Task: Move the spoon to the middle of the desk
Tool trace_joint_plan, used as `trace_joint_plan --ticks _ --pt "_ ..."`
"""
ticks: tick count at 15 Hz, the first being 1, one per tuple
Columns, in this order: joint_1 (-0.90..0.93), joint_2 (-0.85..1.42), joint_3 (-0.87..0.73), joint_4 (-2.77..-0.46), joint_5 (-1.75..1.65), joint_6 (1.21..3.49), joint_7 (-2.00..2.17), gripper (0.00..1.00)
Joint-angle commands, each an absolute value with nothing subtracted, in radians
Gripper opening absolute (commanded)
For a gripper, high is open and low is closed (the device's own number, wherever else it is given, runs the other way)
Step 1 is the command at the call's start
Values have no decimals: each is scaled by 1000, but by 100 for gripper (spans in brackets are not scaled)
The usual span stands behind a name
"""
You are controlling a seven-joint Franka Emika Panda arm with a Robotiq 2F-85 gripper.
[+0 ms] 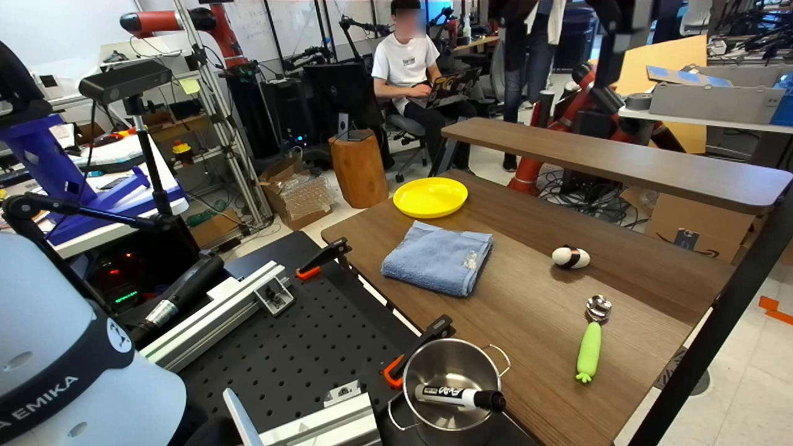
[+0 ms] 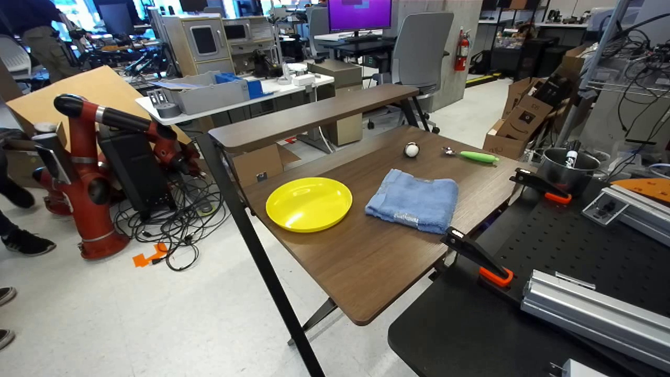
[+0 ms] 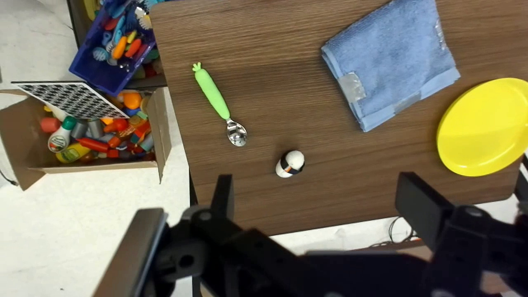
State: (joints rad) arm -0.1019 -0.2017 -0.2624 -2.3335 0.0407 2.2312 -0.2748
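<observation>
The spoon (image 1: pixel 590 350) lies flat on the brown wooden desk (image 1: pixel 520 316), near one end, its lime-green handle toward the black board. It also shows on the desk (image 2: pixel 361 267) in an exterior view as the spoon (image 2: pixel 479 156). In the wrist view the spoon (image 3: pixel 212 94) is at the upper left, its silver bowl pointing down toward the rounded lump. My gripper (image 3: pixel 317 181) is high above the desk (image 3: pixel 280 95), fingers wide apart with nothing between them. The spoon lies apart from it, beyond the left finger. Nothing covers the spoon.
A folded blue towel (image 1: pixel 438 257), a yellow plate (image 1: pixel 430 197) and a dark-and-white lump (image 1: pixel 570 257) are on the desk. A raised shelf (image 1: pixel 607 161) runs along its back. A metal pot (image 1: pixel 449 353) holding a marker stands by black clamps (image 1: pixel 427 341) and the perforated board (image 1: pixel 322 347).
</observation>
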Motion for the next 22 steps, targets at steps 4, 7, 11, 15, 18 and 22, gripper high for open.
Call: trace_joint_plan --ticks 4,7,11,15,18,22 --pt "-151 48 -247 -2226 53 2324 -343 100" --pt "-177 156 -235 -2187 51 2370 -365 100" --pt "-214 281 -213 -2150 41 2432 -394 100" --pt "-246 383 -198 -2117 18 2477 -395 100" --pt "-258 460 -193 -2085 -11 2496 -381 100" --pt "-262 554 -190 -2044 -44 2532 -363 100"
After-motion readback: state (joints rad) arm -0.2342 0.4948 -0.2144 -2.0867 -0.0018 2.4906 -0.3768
